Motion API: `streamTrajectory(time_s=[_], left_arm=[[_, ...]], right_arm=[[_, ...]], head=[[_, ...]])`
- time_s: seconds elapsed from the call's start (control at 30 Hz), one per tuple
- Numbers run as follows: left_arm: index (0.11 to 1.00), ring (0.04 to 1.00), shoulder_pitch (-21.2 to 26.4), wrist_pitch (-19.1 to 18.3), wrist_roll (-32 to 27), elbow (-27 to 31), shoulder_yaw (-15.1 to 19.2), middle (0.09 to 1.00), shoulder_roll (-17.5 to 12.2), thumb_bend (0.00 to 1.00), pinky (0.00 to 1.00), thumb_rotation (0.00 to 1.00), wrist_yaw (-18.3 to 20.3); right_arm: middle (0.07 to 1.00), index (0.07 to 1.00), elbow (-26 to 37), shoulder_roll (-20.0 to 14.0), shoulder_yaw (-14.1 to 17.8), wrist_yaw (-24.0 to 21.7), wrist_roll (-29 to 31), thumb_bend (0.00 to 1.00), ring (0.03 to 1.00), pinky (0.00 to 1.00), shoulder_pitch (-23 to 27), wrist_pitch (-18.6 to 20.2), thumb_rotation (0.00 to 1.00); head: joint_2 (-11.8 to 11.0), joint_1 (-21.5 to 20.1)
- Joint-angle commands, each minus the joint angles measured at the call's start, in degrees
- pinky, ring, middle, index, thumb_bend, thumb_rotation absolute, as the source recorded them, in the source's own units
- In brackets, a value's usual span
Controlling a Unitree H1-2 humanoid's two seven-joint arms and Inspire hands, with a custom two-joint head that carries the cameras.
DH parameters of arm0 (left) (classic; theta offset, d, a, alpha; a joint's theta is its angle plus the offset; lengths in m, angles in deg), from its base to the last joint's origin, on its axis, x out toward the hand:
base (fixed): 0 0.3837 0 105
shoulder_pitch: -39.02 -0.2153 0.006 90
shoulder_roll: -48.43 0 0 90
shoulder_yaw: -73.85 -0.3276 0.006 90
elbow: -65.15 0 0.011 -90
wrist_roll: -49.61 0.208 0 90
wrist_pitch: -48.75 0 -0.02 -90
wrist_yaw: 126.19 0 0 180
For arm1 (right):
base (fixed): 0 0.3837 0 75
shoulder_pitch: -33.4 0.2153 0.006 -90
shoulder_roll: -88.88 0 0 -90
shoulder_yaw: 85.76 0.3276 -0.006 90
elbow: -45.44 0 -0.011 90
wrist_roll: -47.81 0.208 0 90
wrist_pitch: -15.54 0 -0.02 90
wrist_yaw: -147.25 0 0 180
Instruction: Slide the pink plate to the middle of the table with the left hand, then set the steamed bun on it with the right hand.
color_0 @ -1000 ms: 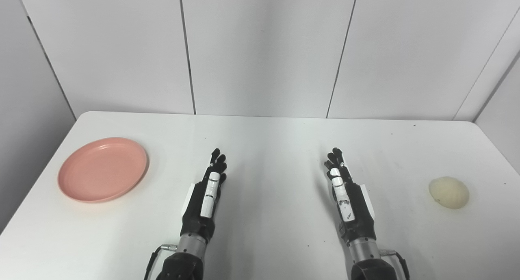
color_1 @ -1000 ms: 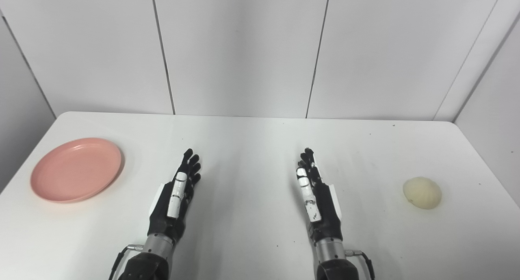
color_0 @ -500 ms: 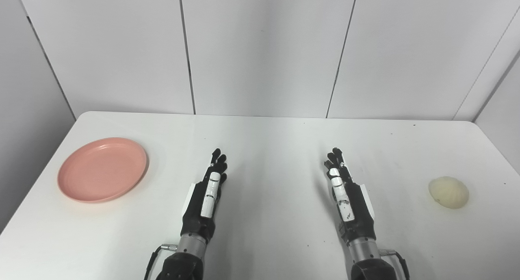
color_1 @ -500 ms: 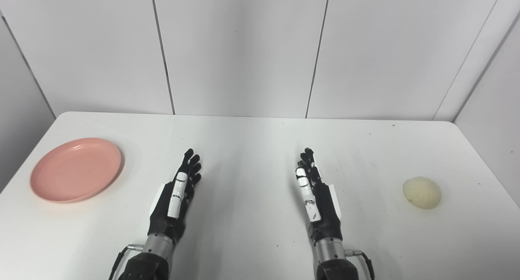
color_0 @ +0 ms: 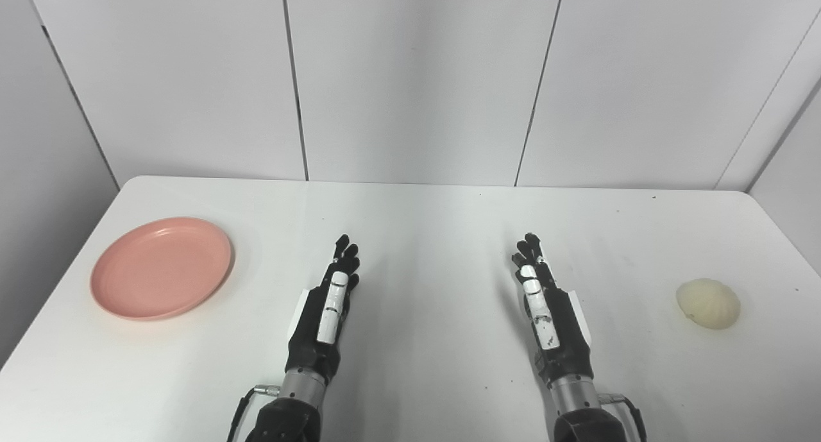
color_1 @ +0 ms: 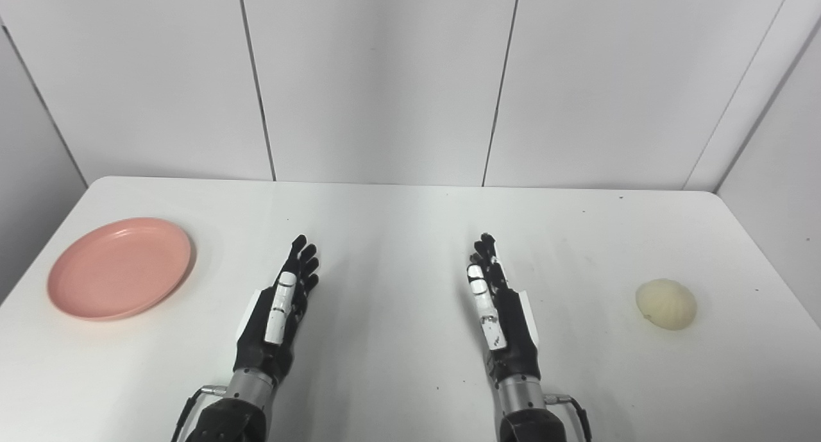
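Observation:
The pink plate (color_0: 161,267) lies empty at the left side of the white table (color_0: 436,217). The pale steamed bun (color_0: 708,303) sits near the right edge. My left hand (color_0: 327,310) is open, fingers straight and pointing away, empty, resting to the right of the plate and apart from it. My right hand (color_0: 545,310) is also open and empty, fingers straight, well left of the bun. Both hands lie either side of the table's middle. The same scene shows in the right eye view, with the plate (color_1: 120,267) and bun (color_1: 666,304).
Grey wall panels (color_0: 410,76) stand right behind the table's far edge. The table's left and right edges run close to the plate and the bun.

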Motion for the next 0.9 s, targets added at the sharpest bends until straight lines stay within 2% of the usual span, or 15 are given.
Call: streamTrajectory(time_s=[0.0, 0.33, 0.87], left_arm=[[1.000, 1.000, -0.67, -0.71, -0.81, -0.68, 0.36, 1.000, -0.57, 0.64, 1.00, 1.00, 0.66], [1.000, 1.000, -0.64, -0.90, -2.21, -0.61, 0.60, 1.000, -0.66, 0.65, 1.00, 1.00, 1.73], [1.000, 1.000, -0.60, 0.25, -0.01, -1.20, 0.24, 1.000, -0.67, 0.64, 1.00, 1.00, 0.14]], right_arm=[[0.969, 0.982, 0.41, -0.06, 0.01, -0.35, 0.11, 0.54, 0.963, 1.00, 0.11, -0.93, 0.89], [0.969, 0.982, 0.19, -0.02, 0.02, -0.04, -0.35, 0.55, 0.963, 1.00, 0.13, -0.92, 0.90], [0.975, 0.988, 0.73, -0.11, -0.08, -0.32, -0.18, 0.53, 0.967, 1.00, 0.06, -0.41, 0.91]], head=[[0.10, 0.00], [0.12, 0.02], [0.11, 0.06]])
